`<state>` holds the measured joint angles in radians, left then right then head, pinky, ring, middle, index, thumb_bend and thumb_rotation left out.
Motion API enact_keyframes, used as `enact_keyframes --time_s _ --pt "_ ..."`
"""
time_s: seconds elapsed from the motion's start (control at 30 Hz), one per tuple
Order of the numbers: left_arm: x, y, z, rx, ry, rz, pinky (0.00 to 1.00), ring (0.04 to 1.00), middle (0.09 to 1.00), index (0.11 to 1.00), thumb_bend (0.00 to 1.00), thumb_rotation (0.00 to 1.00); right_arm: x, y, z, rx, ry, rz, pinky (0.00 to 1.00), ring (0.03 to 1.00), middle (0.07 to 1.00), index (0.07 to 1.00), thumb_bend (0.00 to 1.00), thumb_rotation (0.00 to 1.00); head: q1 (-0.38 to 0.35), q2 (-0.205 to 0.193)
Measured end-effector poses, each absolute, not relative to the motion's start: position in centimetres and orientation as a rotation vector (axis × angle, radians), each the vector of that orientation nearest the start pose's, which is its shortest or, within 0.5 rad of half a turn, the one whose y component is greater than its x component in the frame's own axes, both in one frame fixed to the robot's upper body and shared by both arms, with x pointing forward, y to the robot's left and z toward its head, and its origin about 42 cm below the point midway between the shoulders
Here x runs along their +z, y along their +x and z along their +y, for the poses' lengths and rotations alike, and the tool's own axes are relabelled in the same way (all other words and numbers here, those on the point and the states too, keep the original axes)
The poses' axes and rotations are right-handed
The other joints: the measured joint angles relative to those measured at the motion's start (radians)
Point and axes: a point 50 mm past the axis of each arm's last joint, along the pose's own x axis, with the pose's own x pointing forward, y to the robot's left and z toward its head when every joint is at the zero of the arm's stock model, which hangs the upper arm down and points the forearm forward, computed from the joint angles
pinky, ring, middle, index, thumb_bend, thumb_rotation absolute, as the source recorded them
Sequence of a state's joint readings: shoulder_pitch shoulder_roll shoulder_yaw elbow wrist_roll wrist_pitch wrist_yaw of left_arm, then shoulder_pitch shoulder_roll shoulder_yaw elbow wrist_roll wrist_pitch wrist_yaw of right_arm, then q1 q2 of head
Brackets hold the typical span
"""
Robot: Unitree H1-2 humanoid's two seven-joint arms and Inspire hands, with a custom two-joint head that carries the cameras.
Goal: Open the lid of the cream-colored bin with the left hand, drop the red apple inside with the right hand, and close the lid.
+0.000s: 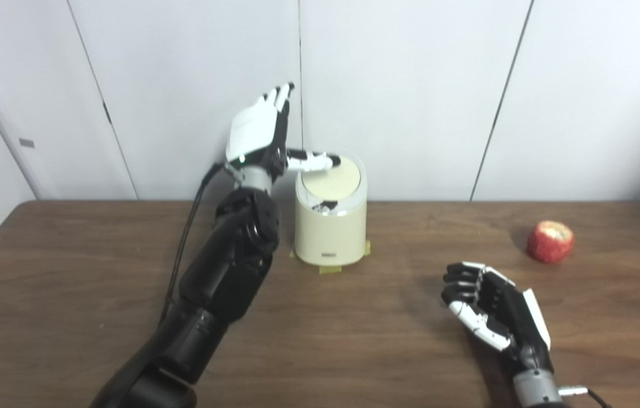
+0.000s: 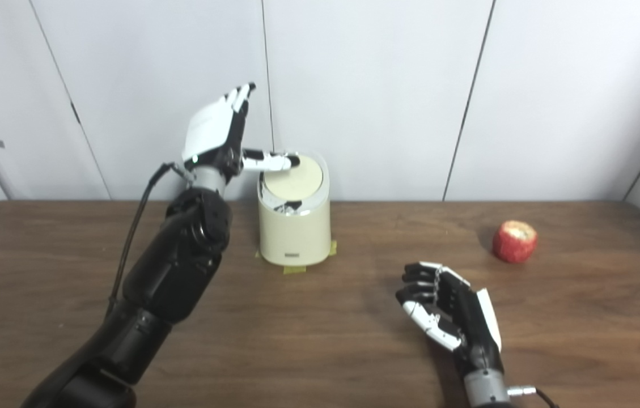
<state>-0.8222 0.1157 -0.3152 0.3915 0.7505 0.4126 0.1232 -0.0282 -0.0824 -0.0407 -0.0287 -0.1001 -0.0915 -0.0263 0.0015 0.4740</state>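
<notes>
The right hand [image 1: 492, 306] is seen nearest, low over the brown table [image 1: 354, 340], its fingers loosely curled and nothing held between them. Bare wood is left open around it, and the red apple [image 1: 550, 242] is found off to its right, well apart, near the table's far right edge. The cream-colored bin [image 1: 331, 226] is set by the back edge close to the wall [image 1: 410, 85], yellow tape [image 1: 331, 269] showing at its base. Its lid [image 1: 331, 181] is seen lying shut, so the inside cannot be made out. The left hand [image 1: 260, 133] is raised beside it, fingers straight and spread upward, the thumb stretched over the lid's rear rim; contact cannot be told.
</notes>
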Motion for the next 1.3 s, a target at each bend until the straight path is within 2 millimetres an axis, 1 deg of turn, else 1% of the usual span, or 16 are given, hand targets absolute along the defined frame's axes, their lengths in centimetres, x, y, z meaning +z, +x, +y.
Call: enact_keyframes --time_s 0.07,0.33,0.47,0.57,0.67,0.73,0.83,0.93,1.07,1.3 --pt "28.0 49.5 12.5 0.092 1.057 -0.227 1.00 1.000 1.000 1.000 1.00 0.44 11.9 29.3 -24.6 -0.054 -0.181 -0.151 0.51 0.600 0.633 0.628 0.31 0.30 0.000 0.000" --pt "27.1 49.4 12.8 0.082 1.084 -0.219 1.00 1.000 1.000 1.000 1.00 0.56 11.9 29.4 -24.5 -0.054 -0.176 -0.153 0.51 0.601 0.633 0.627 0.31 0.29 -0.003 -0.003" --pt "27.0 49.4 12.8 0.079 1.100 -0.220 1.00 1.000 1.000 1.000 1.00 0.58 12.0 29.4 -24.4 -0.053 -0.179 -0.162 0.51 0.600 0.633 0.628 0.30 0.30 -0.002 -0.002" --pt "26.8 49.4 12.7 0.073 1.108 -0.217 1.00 1.000 1.000 1.000 1.00 0.54 12.0 29.4 -24.4 -0.053 -0.179 -0.167 0.51 0.601 0.633 0.627 0.31 0.30 -0.003 0.000" --pt "26.4 49.4 12.7 0.068 1.127 -0.208 1.00 1.000 1.000 1.000 1.00 0.48 12.0 29.4 -24.4 -0.056 -0.178 -0.167 0.51 0.601 0.634 0.627 0.31 0.30 0.000 0.000" --pt "25.8 49.4 12.6 0.063 1.187 -0.209 1.00 1.000 1.000 1.000 1.00 0.44 12.0 29.4 -24.4 -0.056 -0.177 -0.168 0.51 0.603 0.635 0.629 0.32 0.30 0.000 0.000" --pt "25.3 49.4 12.6 0.096 1.370 -0.264 1.00 1.000 1.000 1.000 1.00 0.38 12.0 29.4 -24.4 -0.059 -0.177 -0.167 0.51 0.599 0.633 0.627 0.31 0.30 0.000 -0.002" --pt "25.8 49.6 12.4 0.135 1.498 -0.315 1.00 1.000 1.000 1.000 1.00 0.30 12.0 29.4 -24.4 -0.062 -0.176 -0.167 0.51 0.599 0.632 0.627 0.31 0.28 0.000 -0.002" --pt "26.7 49.7 11.7 0.168 1.599 -0.395 1.00 1.000 1.000 1.000 1.00 0.26 12.0 29.5 -24.3 -0.062 -0.176 -0.168 0.51 0.601 0.633 0.627 0.31 0.29 -0.002 -0.002" --pt "26.5 49.7 11.4 0.199 1.741 -0.475 1.00 1.000 1.000 1.000 0.99 0.22 12.0 29.5 -24.3 -0.064 -0.176 -0.168 0.51 0.598 0.630 0.626 0.31 0.29 -0.002 0.000"
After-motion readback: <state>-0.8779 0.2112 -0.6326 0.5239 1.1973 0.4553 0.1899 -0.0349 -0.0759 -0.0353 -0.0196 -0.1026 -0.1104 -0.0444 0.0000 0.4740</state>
